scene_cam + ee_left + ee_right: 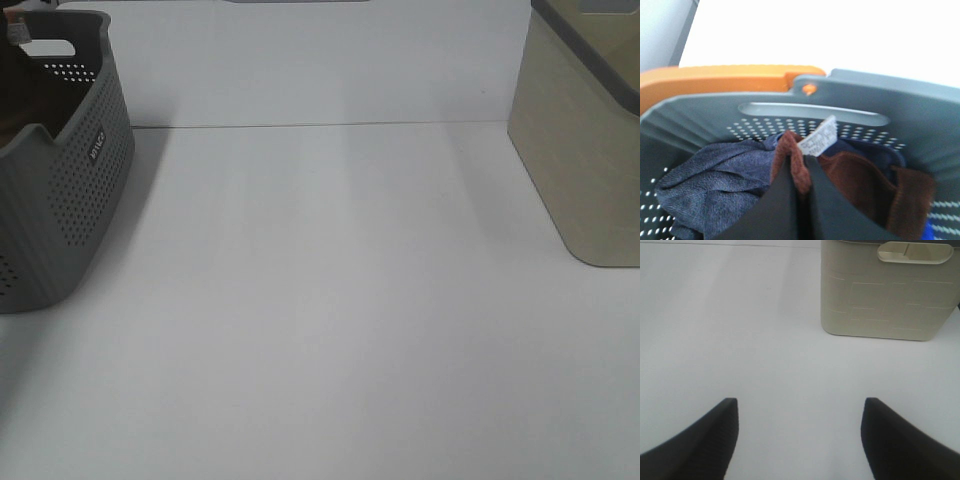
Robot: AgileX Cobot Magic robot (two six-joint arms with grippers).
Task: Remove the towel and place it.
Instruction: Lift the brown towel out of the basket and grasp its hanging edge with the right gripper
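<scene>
white tag [819, 141] on dark brown velvety towel [860, 185]: print unreadable. left gripper [800, 164] clamped on towel fold inside grey perforated plastic basket [920, 112]. right gripper [800, 432] spread wide, empty.

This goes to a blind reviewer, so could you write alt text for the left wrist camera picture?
The left hand pinches a fold of the brown towel, its white label sticking up, inside a grey holed basket. A blue-grey cloth lies crumpled beside the towel, and an orange edge shows behind the basket.
</scene>
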